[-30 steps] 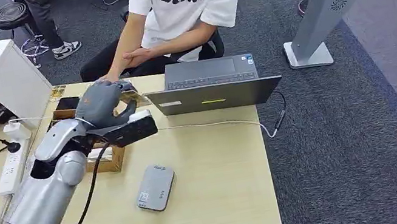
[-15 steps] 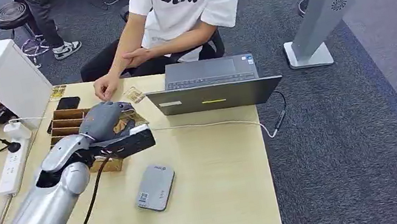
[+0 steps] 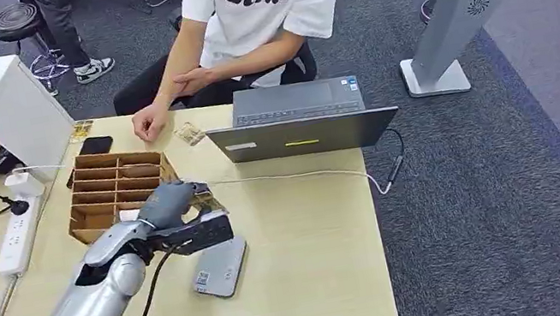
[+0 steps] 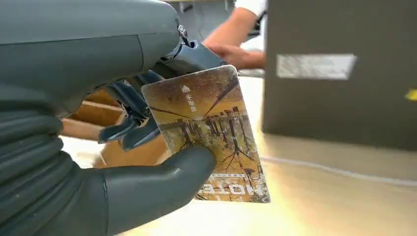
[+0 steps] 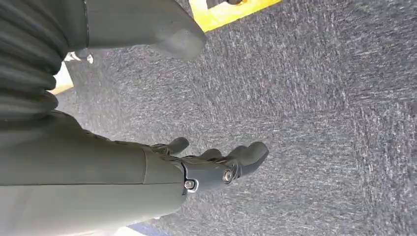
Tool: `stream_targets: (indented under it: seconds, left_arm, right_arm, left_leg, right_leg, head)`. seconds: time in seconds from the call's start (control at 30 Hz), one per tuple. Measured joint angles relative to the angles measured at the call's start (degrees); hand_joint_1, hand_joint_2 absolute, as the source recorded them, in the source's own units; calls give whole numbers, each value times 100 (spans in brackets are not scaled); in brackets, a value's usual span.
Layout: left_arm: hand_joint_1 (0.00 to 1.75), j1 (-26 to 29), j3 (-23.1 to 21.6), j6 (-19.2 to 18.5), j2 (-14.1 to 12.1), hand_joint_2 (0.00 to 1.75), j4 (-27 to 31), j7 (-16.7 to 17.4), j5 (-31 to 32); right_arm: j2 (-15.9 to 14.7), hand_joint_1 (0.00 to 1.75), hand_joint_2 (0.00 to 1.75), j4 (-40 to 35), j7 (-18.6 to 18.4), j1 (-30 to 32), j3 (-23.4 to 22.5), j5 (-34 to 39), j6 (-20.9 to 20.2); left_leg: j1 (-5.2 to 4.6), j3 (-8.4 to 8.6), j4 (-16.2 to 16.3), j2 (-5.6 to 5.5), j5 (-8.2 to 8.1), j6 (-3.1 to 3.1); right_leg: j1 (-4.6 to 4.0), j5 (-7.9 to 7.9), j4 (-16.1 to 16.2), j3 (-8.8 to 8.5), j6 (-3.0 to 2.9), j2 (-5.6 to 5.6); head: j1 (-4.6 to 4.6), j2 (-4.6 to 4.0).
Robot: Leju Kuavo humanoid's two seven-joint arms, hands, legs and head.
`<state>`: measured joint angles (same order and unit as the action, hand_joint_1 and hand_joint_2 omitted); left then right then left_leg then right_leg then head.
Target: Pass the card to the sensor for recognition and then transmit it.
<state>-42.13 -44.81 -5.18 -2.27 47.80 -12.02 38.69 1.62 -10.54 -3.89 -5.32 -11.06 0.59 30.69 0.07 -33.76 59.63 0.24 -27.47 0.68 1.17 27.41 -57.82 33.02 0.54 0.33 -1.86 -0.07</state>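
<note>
We have the card (image 4: 209, 135) pinched in our left hand (image 3: 172, 205), the thumb pressed on its printed face and the darker fingers (image 4: 130, 130) behind it, so it stands out past the hand with its long axis running across the hand. In the head view the card (image 3: 203, 196) is barely visible at the hand's far side, above the counter (image 3: 308, 240). The grey sensor (image 3: 220, 265) lies flat on the counter just below and slightly to the right of the hand, close but, as far as we can judge, not yet under the card. We judge the coming move to be a short lowering toward the near edge, bringing the card's face over the sensor's top. The left hand is plainly the nearer; our right hand (image 5: 216, 164) hangs over the carpet, fingers loosely apart, holding nothing. Beyond lie the cardboard divider box (image 3: 111, 183), the laptop (image 3: 301, 124) and a seated person's hand (image 3: 148, 122).
</note>
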Motion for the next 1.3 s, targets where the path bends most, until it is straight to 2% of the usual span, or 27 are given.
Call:
stream_targets:
  seconds: [0.4, 0.57, 0.83, 0.9, 0.93, 0.97, 1.17, 1.3]
  left_arm:
    - [175, 70, -113, -2, 44, 175, -44, -44, -4]
    - [175, 76, -133, -225, 52, 175, -44, -59, -219]
    - [175, 78, -135, -258, 52, 175, -44, -59, -249]
    - [175, 87, -183, -550, 46, 175, -44, -109, -524]
    - [175, 140, -236, -944, 24, 175, -44, -183, -953]
    - [175, 215, -343, -1134, -33, 175, -44, -238, -1176]
    - [175, 231, -415, -1250, -85, 175, -44, -221, -1274]
    - [175, 231, -490, -1526, -182, 175, -42, -94, -1710]
  right_arm:
    - [24, 0, 175, 0, 0, -8, 0, -4, 0]
    - [31, 0, 175, 0, -2, -13, 0, -42, 4]
    - [31, 0, 175, 0, -2, -14, 0, -44, 9]
    - [37, 0, 175, 0, -4, -23, 0, -68, 11]
    - [44, 0, 175, 2, -17, -41, 0, -118, 9]
    - [44, 0, 175, 0, -59, -65, 0, -166, 2]
    - [48, 0, 175, 2, -66, -70, 0, -173, 2]
    - [57, 0, 175, 2, -85, -72, 0, -219, 2]
  left_leg:
    - [1, 0, 0, -1, 0, 0]
    - [0, 0, 0, -1, 0, 0]
    - [0, 0, 0, -1, 0, 0]
    - [0, 0, 0, -1, 0, 0]
    - [0, -1, 0, -1, 0, 0]
    - [1, 0, -1, -1, 0, 0]
    - [1, 0, -1, -1, 0, 0]
    - [1, 0, -1, -1, 0, 0]
  right_leg:
    - [-1, 0, 0, 0, 0, -1]
    - [0, 0, 0, 0, 0, -1]
    - [0, 0, 0, 0, 0, -1]
    - [0, 0, 0, -1, 0, -1]
    - [0, 0, 0, 0, 0, -1]
    - [-1, 0, 0, 0, 0, -2]
    - [-1, 0, 0, -1, 0, -2]
    - [-1, 0, -1, -1, 0, -2]
  head:
    - [-2, 0]
    - [-2, 0]
    - [-2, 0]
    - [0, 0]
    - [0, 0]
    - [0, 0]
    - [-2, 0]
    - [0, 0]
